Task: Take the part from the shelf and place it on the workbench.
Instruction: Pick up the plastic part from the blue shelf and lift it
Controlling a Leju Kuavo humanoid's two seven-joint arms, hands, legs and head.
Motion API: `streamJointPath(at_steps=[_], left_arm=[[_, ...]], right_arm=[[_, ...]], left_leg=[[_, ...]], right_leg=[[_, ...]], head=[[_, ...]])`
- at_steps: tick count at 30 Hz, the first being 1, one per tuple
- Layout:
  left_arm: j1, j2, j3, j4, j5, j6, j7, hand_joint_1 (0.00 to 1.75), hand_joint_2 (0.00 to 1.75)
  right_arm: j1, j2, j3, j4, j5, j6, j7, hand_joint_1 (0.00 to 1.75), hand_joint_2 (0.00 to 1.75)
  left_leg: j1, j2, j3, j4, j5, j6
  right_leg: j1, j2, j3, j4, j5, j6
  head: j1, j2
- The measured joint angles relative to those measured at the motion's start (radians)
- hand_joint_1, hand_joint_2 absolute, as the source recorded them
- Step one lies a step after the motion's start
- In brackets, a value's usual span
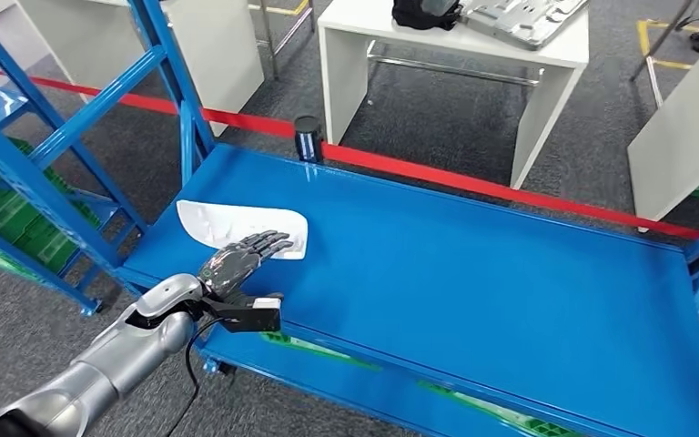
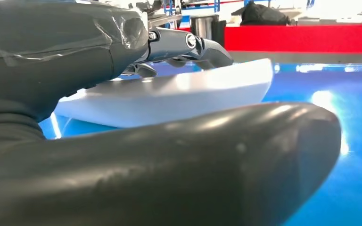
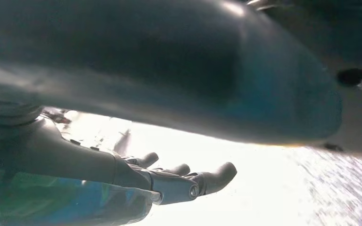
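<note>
Dark grey speckled carpet floor has a long red barrier belt strung above it; a white table is standing far behind.

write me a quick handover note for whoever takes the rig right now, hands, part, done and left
Left hand: reached onto the blue shelf, fingers spread over the near end of the white part, thumb low beside it; no closed grasp yet.
Right hand: seen from its wrist camera, fingers apart, holding nothing.
Part: lying flat on the shelf's left side.
Workbench: the white table beyond the red line may be it.
Done: the reach.
Left: grip, lift, carry, set down on the workbench.
</note>
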Motion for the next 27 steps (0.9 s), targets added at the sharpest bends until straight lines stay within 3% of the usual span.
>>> streamJointPath(at_steps=[4, 5, 7, 9, 10, 11, 12, 13, 15, 17, 19, 21, 23, 24, 25, 26, 27], left_arm=[[0.000, 0.000, 0.002, -0.002, -0.003, 0.001, -0.001, 0.00, 0.00], [-0.001, -0.001, 0.002, -0.003, -0.004, 0.002, -0.002, 0.00, 0.00], [-0.002, -0.003, 0.001, -0.004, -0.007, 0.003, -0.004, 0.00, 0.00], [0.000, -0.005, -0.001, -0.003, -0.009, 0.003, -0.006, 0.00, 0.00], [0.001, -0.006, -0.001, -0.003, -0.010, 0.004, -0.007, 0.00, 0.00], [0.001, -0.007, -0.001, -0.003, -0.010, 0.005, -0.008, 0.00, 0.00], [0.001, -0.008, -0.001, -0.002, -0.010, 0.006, -0.008, 0.00, 0.00], [0.001, -0.009, -0.001, -0.002, -0.010, 0.008, -0.009, 0.00, 0.00], [0.000, -0.009, 0.000, -0.002, -0.011, 0.012, -0.009, 0.00, 0.00], [-0.001, -0.010, 0.000, -0.002, -0.012, 0.014, -0.009, 0.00, 0.00], [-0.002, -0.011, 0.000, -0.002, -0.012, 0.015, -0.009, 0.00, 0.00], [-0.003, -0.010, 0.001, -0.001, -0.012, 0.016, -0.009, 0.00, 0.00], [-0.001, -0.010, 0.000, 0.000, -0.012, 0.016, -0.009, 0.00, 0.00], [0.001, -0.010, 0.000, 0.000, -0.012, 0.016, -0.009, 0.00, 0.00], [0.002, -0.010, -0.001, 0.001, -0.012, 0.016, -0.009, 0.00, 0.00], [0.002, -0.010, -0.001, 0.001, -0.012, 0.016, -0.009, 0.00, 0.44], [0.002, -0.010, 0.000, 0.002, -0.012, 0.016, -0.009, 0.00, 0.87]], right_arm=[[0.001, 0.002, 0.002, 0.000, 0.000, 0.002, -0.001, 0.00, 0.00], [0.001, 0.001, 0.002, 0.000, -0.001, 0.002, -0.001, 0.00, 0.00], [0.000, -0.001, 0.002, 0.000, -0.001, 0.002, -0.003, 0.00, 0.00], [0.000, -0.004, 0.003, 0.000, -0.001, 0.002, -0.003, 0.00, 0.00], [0.001, -0.005, 0.003, 0.000, -0.001, 0.002, -0.003, 0.00, 0.00], [0.001, -0.006, 0.003, 0.000, -0.001, 0.002, -0.003, 0.00, 0.00], [0.001, -0.007, 0.003, 0.000, -0.002, 0.002, -0.002, 0.00, 0.00], [0.000, -0.008, 0.004, 0.000, -0.002, 0.003, -0.002, 0.00, 0.00], [-0.002, -0.008, 0.004, 0.000, -0.003, 0.003, -0.002, 0.00, 0.00], [-0.002, -0.008, 0.005, 0.000, -0.006, 0.004, -0.001, 0.00, 0.00], [-0.002, -0.009, 0.006, 0.000, -0.007, 0.004, -0.001, 0.00, 0.00], [-0.002, -0.009, 0.007, 0.000, -0.008, 0.004, -0.001, 0.00, 0.00], [-0.002, -0.010, 0.008, 0.000, -0.008, 0.004, -0.001, 0.00, 0.00], [-0.002, -0.010, 0.008, 0.000, -0.008, 0.004, -0.001, 0.00, 0.00], [-0.002, -0.010, 0.008, 0.000, -0.008, 0.004, -0.001, 0.00, 0.00], [-0.002, -0.010, 0.008, 0.000, -0.008, 0.004, -0.001, 0.00, 0.00], [-0.002, -0.010, 0.008, 0.000, -0.008, 0.004, -0.001, 0.00, 0.00]], left_leg=[[0.001, 0.002, 0.024, -0.046, 0.000, 0.013], [0.004, 0.003, 0.033, -0.060, 0.003, 0.014], [0.007, 0.004, 0.040, -0.069, 0.006, 0.016], [0.006, 0.002, 0.040, -0.068, 0.005, 0.016], [0.007, 0.001, 0.039, -0.066, 0.003, 0.014], [0.008, -0.001, 0.040, -0.063, 0.001, 0.011], [0.009, -0.002, 0.039, -0.057, -0.003, 0.006], [0.008, -0.003, 0.037, -0.049, -0.009, 0.000], [0.004, -0.003, 0.033, -0.034, -0.019, -0.012], [0.004, -0.002, 0.031, -0.030, -0.023, -0.021], [0.009, -0.001, 0.024, -0.015, -0.036, -0.029], [0.012, 0.000, -0.015, 0.070, -0.085, -0.039], [0.015, 0.000, -0.084, 0.213, -0.148, -0.046], [0.016, 0.000, -0.111, 0.264, -0.162, -0.046], [0.017, 0.000, -0.119, 0.276, -0.155, -0.045], [0.017, 0.000, -0.108, 0.248, -0.131, -0.042], [0.016, 0.000, -0.076, 0.182, -0.094, -0.036]], right_leg=[[0.003, -0.003, -0.010, 0.009, -0.009, 0.015], [0.005, -0.005, -0.026, 0.041, -0.025, 0.014], [0.003, -0.006, -0.092, 0.166, -0.073, 0.010], [-0.002, -0.006, -0.152, 0.268, -0.099, 0.017], [-0.004, -0.006, -0.156, 0.264, -0.088, 0.026], [-0.008, -0.007, -0.137, 0.218, -0.061, 0.038], [-0.012, -0.008, -0.103, 0.141, -0.027, 0.049], [-0.014, -0.009, -0.071, 0.074, -0.001, 0.053], [-0.013, -0.009, -0.035, 0.004, 0.022, 0.042], [-0.011, -0.006, -0.033, 0.004, 0.021, 0.022], [-0.014, -0.006, -0.030, 0.003, 0.023, 0.010], [-0.017, -0.005, -0.027, 0.001, 0.023, 0.003], [-0.015, -0.004, -0.027, 0.002, 0.022, 0.000], [-0.013, -0.004, -0.027, 0.002, 0.021, -0.001], [-0.012, -0.004, -0.026, 0.002, 0.021, -0.001], [-0.010, -0.003, -0.025, 0.002, 0.020, -0.001], [-0.008, -0.002, -0.023, 0.002, 0.020, -0.001]], head=[[-0.002, 0.000], [-0.001, 0.000], [0.001, 0.000], [0.001, 0.000], [0.001, 0.000], [0.001, 0.000], [0.001, 0.000], [0.002, 0.000], [0.000, 0.000], [-0.001, 0.000], [-0.001, 0.000], [-0.002, 0.000], [-0.002, 0.000], [-0.002, 0.000], [-0.002, 0.000], [-0.002, 0.000], [-0.002, 0.000]])
